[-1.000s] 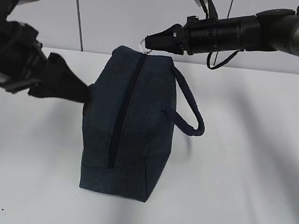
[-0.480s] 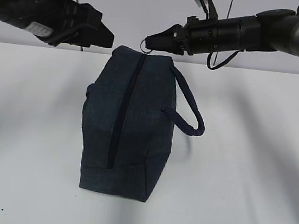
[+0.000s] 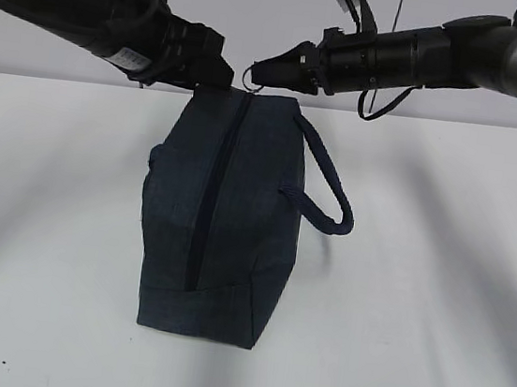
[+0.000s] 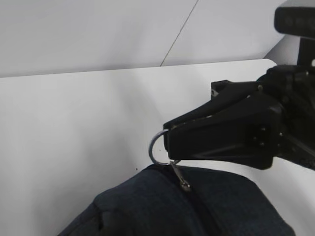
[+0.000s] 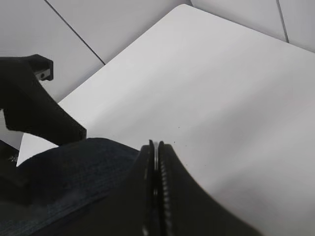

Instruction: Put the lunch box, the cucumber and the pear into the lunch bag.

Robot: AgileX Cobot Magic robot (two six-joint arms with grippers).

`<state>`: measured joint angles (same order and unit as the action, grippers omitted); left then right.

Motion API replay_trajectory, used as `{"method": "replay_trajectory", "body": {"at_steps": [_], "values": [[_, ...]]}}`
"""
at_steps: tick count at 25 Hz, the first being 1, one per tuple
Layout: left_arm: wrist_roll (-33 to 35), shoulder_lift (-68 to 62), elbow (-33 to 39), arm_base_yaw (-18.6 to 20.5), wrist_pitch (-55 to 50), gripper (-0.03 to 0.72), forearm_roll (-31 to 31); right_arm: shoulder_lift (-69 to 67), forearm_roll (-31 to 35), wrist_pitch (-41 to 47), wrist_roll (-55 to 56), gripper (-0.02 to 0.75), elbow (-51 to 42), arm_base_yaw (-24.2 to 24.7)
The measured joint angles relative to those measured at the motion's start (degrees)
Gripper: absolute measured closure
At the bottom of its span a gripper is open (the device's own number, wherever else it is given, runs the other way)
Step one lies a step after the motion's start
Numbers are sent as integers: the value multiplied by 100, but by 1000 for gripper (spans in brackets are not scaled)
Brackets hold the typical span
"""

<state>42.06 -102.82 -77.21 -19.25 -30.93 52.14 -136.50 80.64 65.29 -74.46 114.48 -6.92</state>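
Exterior view, one lunch bag point(image 3: 218, 217), right claw point(image 3: 257, 73) pinching its ring pull point(image 3: 250, 76), left claw point(image 3: 219, 71) half-open, empty.

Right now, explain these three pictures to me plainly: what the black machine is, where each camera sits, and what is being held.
The black machine is a robot with two arms, each ending in a hand. The wide picture looks at the white table from in front. The other two come from small cameras mounted on each arm's wrist.

On the table lies a dark navy lunch bag with its zipper closed and a looped handle on one side.

The right hand is shut on the silver ring pull at the far end of the zipper; the left wrist picture shows this best. The left hand hovers at the same end of the bag and holds nothing visible; whether it touches the fabric is unclear.

No food or lunch box appears in any picture.
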Motion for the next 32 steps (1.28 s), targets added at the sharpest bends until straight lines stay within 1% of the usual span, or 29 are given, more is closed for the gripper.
{"method": "replay_trajectory", "body": {"at_steps": [2, 4, 8, 9, 11, 18, 23, 26, 32], "values": [[0, -91, -17, -23, 0, 377, -7, 0, 0, 4, 0, 732, 0, 0], [0, -156, -24, -29, -13, 459, -12, 0, 0, 14, 0, 732, 0, 0], [14, -175, -24, -34, -112, 648, -12, 0, 0, 24, 0, 732, 0, 0], [42, -179, -24, -34, -132, 664, -12, 0, -20, 18, 0, 732, 0, 0], [68, -181, -24, -34, -152, 677, -12, 0, -77, 18, 0, 732, 0, 0], [126, -85, -24, -34, -343, 680, 10, 0, -253, -166, 68, 732, 0, 13], [171, 64, -24, -34, -663, 680, 57, 0, -253, -184, 88, 732, 0, 171], [420, 132, -24, -34, -791, 680, 272, 0, -266, -172, 110, 732, 0, 223], [1043, 266, -24, -34, -905, 680, 947, -14, -376, -252, 157, 732, 0, 263]]}}
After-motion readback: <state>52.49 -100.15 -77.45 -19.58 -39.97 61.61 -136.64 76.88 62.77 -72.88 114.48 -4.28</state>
